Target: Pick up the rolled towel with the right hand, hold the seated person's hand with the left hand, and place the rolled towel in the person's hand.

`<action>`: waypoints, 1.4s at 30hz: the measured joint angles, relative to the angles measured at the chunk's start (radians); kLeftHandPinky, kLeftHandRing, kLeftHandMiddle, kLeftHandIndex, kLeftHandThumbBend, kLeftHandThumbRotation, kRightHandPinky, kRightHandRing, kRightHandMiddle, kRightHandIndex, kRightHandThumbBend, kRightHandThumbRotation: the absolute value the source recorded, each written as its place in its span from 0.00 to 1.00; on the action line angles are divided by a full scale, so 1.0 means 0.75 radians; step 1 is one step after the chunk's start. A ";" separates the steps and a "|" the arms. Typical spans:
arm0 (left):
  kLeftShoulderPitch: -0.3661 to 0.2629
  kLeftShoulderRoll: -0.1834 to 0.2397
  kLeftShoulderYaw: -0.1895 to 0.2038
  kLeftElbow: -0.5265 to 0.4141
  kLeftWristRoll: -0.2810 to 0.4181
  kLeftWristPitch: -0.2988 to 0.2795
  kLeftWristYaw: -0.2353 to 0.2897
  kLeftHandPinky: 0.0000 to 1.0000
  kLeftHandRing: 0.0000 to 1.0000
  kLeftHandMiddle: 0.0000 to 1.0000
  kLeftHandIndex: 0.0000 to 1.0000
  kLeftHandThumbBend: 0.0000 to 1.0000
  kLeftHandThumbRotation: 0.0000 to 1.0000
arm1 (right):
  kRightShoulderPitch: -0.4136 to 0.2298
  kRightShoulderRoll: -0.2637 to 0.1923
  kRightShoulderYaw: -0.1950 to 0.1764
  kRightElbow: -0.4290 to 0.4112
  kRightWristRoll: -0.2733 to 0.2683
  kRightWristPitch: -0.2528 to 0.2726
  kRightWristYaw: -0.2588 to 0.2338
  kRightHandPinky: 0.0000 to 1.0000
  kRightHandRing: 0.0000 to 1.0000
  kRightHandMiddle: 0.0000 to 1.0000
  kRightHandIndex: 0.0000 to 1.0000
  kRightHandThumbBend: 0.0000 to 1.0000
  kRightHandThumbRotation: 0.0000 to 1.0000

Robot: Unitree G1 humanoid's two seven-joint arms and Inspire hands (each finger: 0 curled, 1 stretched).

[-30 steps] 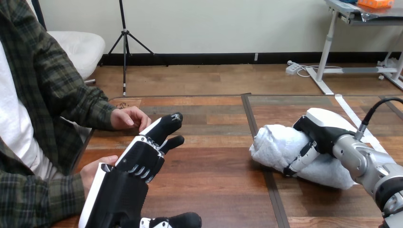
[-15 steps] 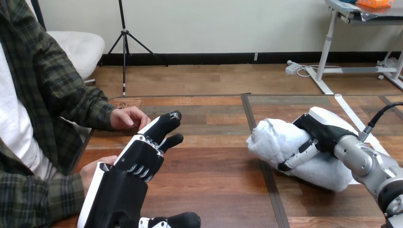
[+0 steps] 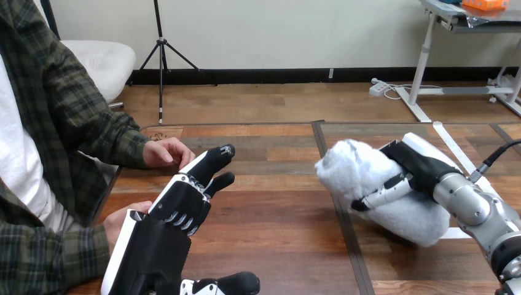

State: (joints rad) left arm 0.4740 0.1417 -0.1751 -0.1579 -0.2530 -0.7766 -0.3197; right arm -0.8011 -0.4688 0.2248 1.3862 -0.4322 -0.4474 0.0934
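Right hand [image 3: 424, 167]: fingers curled round the rolled towel [image 3: 355, 173], at the right side of the surface [image 3: 276, 236]. Left hand [image 3: 183, 201]: fingers straight, holding nothing, tips just beside the person's upper hand [image 3: 164, 152]; contact cannot be determined.

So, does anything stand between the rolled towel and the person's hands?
Nothing loose lies on the table between them. The right hand is curled round the rolled towel. Only the robot's open left hand stands on that path, beside the person's upper hand and in front of the person's lower hand.
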 measured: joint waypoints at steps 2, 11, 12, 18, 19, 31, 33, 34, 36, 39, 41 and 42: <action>0.000 0.001 0.002 -0.001 0.003 0.004 0.000 0.87 0.92 0.89 0.83 1.00 0.39 | 0.000 -0.001 -0.012 0.000 0.010 -0.016 0.006 0.27 0.30 0.35 0.36 0.85 0.00; 0.000 0.005 0.006 -0.008 -0.002 0.031 -0.002 0.88 0.93 0.90 0.84 1.00 0.38 | 0.000 -0.008 -0.102 -0.001 0.109 -0.099 0.090 0.25 0.29 0.34 0.37 0.85 0.00; 0.000 0.005 0.007 -0.008 -0.002 0.031 -0.002 0.88 0.93 0.90 0.84 1.00 0.38 | 0.000 -0.008 -0.112 -0.001 0.121 -0.106 0.103 0.24 0.29 0.34 0.37 0.85 0.00; 0.000 0.006 0.013 -0.008 0.002 0.032 -0.002 0.88 0.93 0.90 0.84 1.00 0.39 | 0.003 -0.011 -0.175 -0.002 0.211 -0.181 0.196 0.24 0.28 0.34 0.38 0.84 0.00; 0.000 0.006 0.014 -0.008 0.001 0.033 -0.002 0.88 0.93 0.90 0.84 1.00 0.39 | 0.004 -0.011 -0.187 -0.004 0.223 -0.192 0.213 0.23 0.28 0.34 0.38 0.84 0.00; -0.001 0.006 0.020 -0.008 0.007 0.039 -0.004 0.87 0.92 0.89 0.84 1.00 0.39 | 0.017 -0.009 -0.308 -0.028 0.392 -0.304 0.441 0.22 0.27 0.34 0.40 0.85 0.00; -0.001 0.006 0.025 -0.009 0.019 0.039 -0.002 0.86 0.92 0.90 0.84 1.00 0.40 | 0.024 -0.008 -0.326 -0.038 0.428 -0.315 0.481 0.22 0.27 0.34 0.40 0.85 0.00; -0.001 0.007 0.031 -0.009 0.034 0.038 0.000 0.86 0.92 0.90 0.84 1.00 0.40 | 0.028 -0.006 -0.340 -0.045 0.449 -0.319 0.507 0.22 0.27 0.34 0.40 0.86 0.00; -0.002 0.008 0.043 -0.009 0.066 0.036 0.002 0.85 0.92 0.90 0.85 1.00 0.40 | 0.034 -0.003 -0.359 -0.054 0.482 -0.324 0.546 0.22 0.27 0.34 0.40 0.86 0.00; -0.003 0.014 0.064 -0.009 0.128 0.021 0.004 0.83 0.92 0.92 0.87 1.00 0.39 | 0.047 -0.001 -0.388 -0.073 0.533 -0.338 0.603 0.23 0.28 0.35 0.41 0.86 0.00; -0.003 0.019 0.079 -0.012 0.171 0.012 0.006 0.83 0.93 0.93 0.87 1.00 0.38 | 0.055 0.002 -0.406 -0.085 0.562 -0.347 0.638 0.23 0.28 0.35 0.41 0.86 0.00; -0.003 0.023 0.090 -0.017 0.203 0.008 0.008 0.82 0.93 0.93 0.88 1.00 0.38 | 0.059 0.003 -0.415 -0.095 0.580 -0.348 0.659 0.23 0.28 0.35 0.41 0.86 0.00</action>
State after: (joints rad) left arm 0.4715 0.1592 -0.1075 -0.1705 -0.1010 -0.7702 -0.3134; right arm -0.7568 -0.4665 -0.0862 1.3153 0.0024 -0.7082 0.5878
